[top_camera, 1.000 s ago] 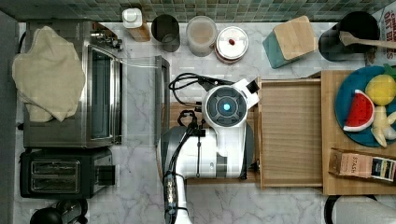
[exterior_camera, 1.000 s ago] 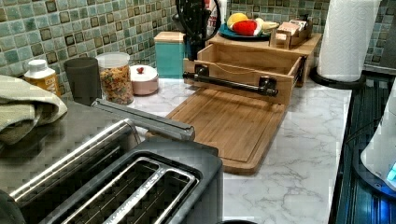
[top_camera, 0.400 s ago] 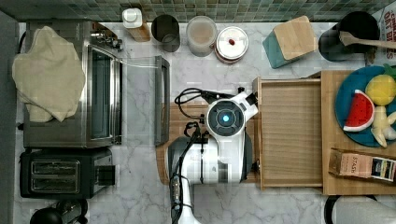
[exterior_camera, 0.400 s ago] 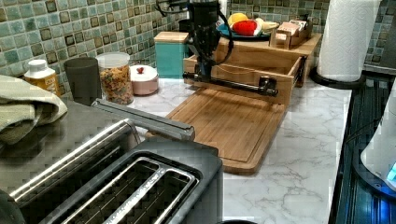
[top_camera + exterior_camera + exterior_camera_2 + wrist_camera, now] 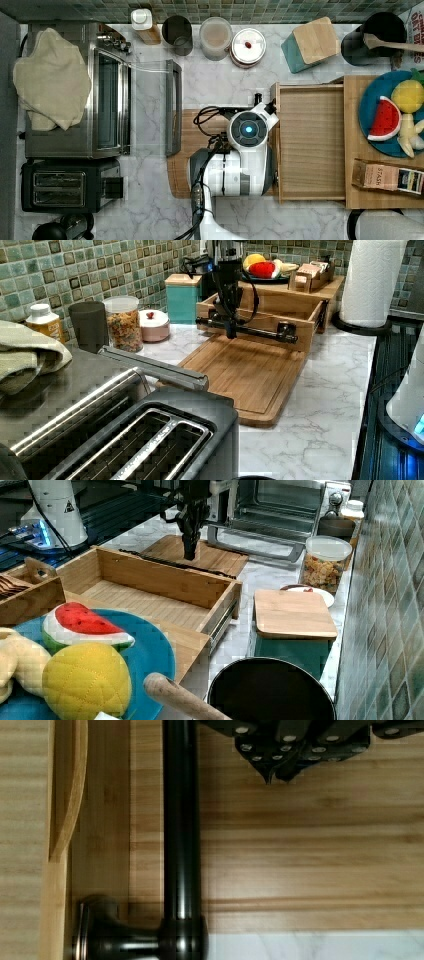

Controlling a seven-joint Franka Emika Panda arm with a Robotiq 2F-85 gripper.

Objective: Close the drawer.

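Observation:
The light-wood drawer (image 5: pixel 310 145) stands pulled out from its wooden cabinet, its inside bare (image 5: pixel 150 597). A dark metal handle bar (image 5: pixel 255 331) runs along its front panel (image 5: pixel 181 820). My gripper (image 5: pixel 230 332) hangs fingers-down just in front of that bar, over the cutting board (image 5: pixel 240 375). In the wrist view its fingertips (image 5: pixel 272 774) meet in a point, shut on nothing and a short way from the bar. From the right view the gripper (image 5: pixel 189 555) stands behind the front panel. The arm's wrist (image 5: pixel 248 130) covers the fingers in the top view.
A toaster oven (image 5: pixel 110 90) with its door open and a toaster (image 5: pixel 65 182) stand on the top view's left. Jars (image 5: pixel 216 37) and a teal wood-topped block (image 5: pixel 310 45) line the tiled wall. A blue plate of toy fruit (image 5: pixel 395 115) sits on the cabinet. A paper towel roll (image 5: pixel 372 280) stands at the left view's right.
The arm has moved toward the drawer's front and the gripper has come down in front of the handle bar. The drawer has stayed where it was.

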